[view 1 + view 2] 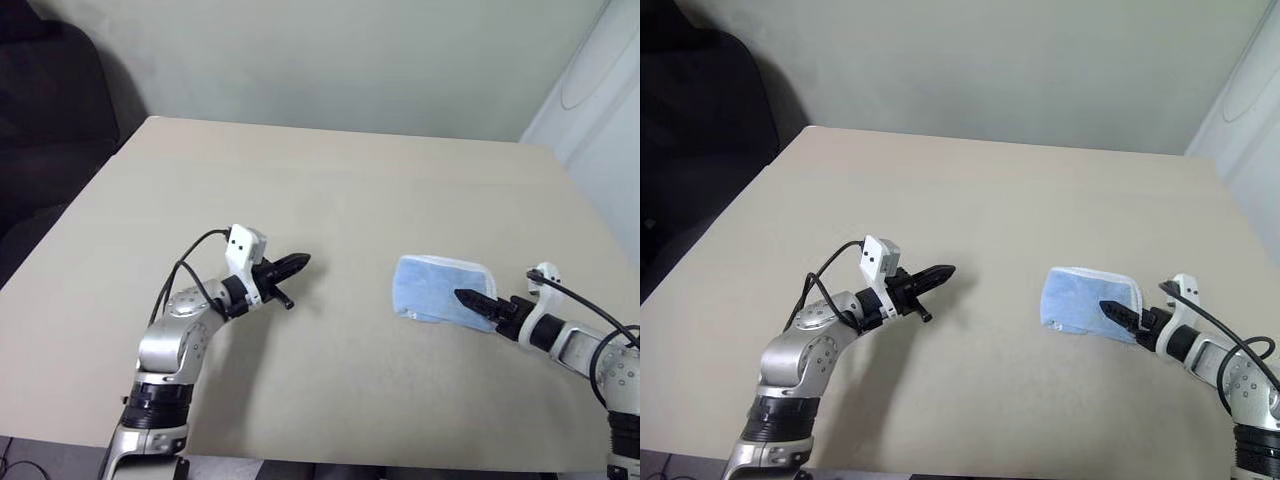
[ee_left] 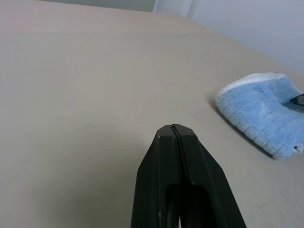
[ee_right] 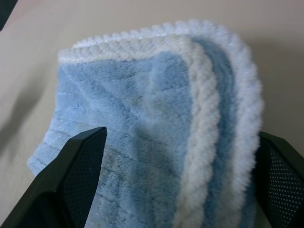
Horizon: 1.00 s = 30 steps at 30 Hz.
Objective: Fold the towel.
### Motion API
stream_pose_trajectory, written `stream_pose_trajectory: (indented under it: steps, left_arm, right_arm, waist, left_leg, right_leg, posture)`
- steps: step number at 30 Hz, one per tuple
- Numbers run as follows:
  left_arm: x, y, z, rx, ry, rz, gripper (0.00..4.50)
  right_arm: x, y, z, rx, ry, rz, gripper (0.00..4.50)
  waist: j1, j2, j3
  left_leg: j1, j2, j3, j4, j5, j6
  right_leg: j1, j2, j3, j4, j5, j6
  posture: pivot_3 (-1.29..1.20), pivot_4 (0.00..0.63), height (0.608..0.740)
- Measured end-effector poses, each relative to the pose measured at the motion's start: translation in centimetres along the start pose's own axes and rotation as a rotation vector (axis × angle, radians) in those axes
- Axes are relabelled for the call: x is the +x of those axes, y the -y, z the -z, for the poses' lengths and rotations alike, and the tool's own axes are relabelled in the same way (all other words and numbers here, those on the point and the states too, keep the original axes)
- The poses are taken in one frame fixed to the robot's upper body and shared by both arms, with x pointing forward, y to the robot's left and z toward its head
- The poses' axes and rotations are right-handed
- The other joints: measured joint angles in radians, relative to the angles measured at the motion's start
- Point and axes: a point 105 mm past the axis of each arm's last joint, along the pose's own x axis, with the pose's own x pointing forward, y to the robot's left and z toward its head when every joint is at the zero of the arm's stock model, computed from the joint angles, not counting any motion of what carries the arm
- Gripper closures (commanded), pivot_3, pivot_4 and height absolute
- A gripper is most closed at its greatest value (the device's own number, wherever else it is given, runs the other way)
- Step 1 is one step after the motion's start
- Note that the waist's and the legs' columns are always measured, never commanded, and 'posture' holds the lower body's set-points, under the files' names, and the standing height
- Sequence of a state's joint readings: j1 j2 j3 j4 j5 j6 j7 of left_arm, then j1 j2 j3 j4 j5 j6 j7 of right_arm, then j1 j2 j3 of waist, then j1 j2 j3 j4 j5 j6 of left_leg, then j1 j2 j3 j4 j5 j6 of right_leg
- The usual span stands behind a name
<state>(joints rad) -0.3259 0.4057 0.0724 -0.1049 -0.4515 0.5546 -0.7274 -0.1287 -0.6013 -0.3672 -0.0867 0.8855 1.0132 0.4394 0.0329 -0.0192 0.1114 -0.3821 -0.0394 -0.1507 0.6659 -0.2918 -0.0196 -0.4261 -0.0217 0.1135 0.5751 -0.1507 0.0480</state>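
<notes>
With the towel (image 1: 440,288) already doubled into a small layered pad on the right of the table (image 1: 300,190), the right gripper (image 3: 178,178) sits at its near right end, fingers spread wide either side; it had best press the stacked white edges square, or back away without dragging a layer. Well to the left, the left gripper (image 1: 297,264) is pinched together, empty. Plain beige tabletop, pale wall beyond, dark seat far left
</notes>
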Motion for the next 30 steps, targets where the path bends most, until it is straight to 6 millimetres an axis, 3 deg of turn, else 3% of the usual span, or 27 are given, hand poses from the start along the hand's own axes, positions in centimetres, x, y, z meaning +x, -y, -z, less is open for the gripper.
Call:
stream_pose_trajectory:
  steps: [4, 15, 19, 24, 30]
  left_arm:
    - [0.0, 0.0, 0.0, 0.002, 0.001, -0.007, 4.5]
    - [-0.1, 0.1, 0.3, -0.005, -0.006, -0.011, 4.5]
    - [0.0, 0.2, 0.4, -0.008, -0.006, -0.005, 4.5]
    - [0.5, 0.7, 0.6, -0.021, -0.004, 0.017, 4.5]
    - [1.6, 1.2, 0.8, -0.031, -0.016, 0.066, 4.5]
  right_arm:
    - [0.3, 0.1, 0.1, 0.015, 0.0, -0.002, 0.52]
    - [-0.2, 0.5, 0.8, 0.086, 0.022, 0.001, 4.49]
    - [-0.7, 0.0, 0.3, 0.133, 0.077, 0.001, 4.49]
    - [-2.2, 0.2, -1.7, 0.221, 0.221, 0.063, 4.49]
    - [-6.5, 2.0, -7.0, 0.337, 0.515, 0.2, 4.49]
  waist:
    - [-0.002, -0.001, -0.001]
    - [-0.002, -0.001, -0.001]
    - [0.0, -0.001, -0.001]
    - [0.002, 0.0, 0.0]
    - [0.002, 0.001, 0.0]
  left_leg:
    - [0.0, 0.0, 0.0, 0.0, 0.0, -0.001]
    - [0.0, 0.0, 0.0, -0.001, 0.0, -0.001]
    - [0.0, 0.0, 0.0, 0.0, 0.0, -0.001]
    - [-0.001, 0.0, 0.0, 0.0, 0.0, 0.0]
    - [-0.003, 0.0, 0.0, -0.001, -0.001, 0.0]
  right_leg:
    - [0.0, 0.0, 0.0, 0.0, 0.0, 0.0]
    - [0.0, 0.0, 0.0, 0.0, 0.0, 0.0]
    - [0.0, 0.0, 0.0, 0.0, 0.0, 0.0]
    - [-0.001, 0.0, 0.0, 0.0, 0.0, 0.0]
    - [-0.003, 0.0, 0.0, 0.001, 0.0, 0.0]
  posture:
    - [0.0, 0.15, 0.74]
    - [0.0, 0.15, 0.74]
    - [0.0, 0.15, 0.74]
    - [0.0, 0.15, 0.74]
    - [0.0, 0.15, 0.74]
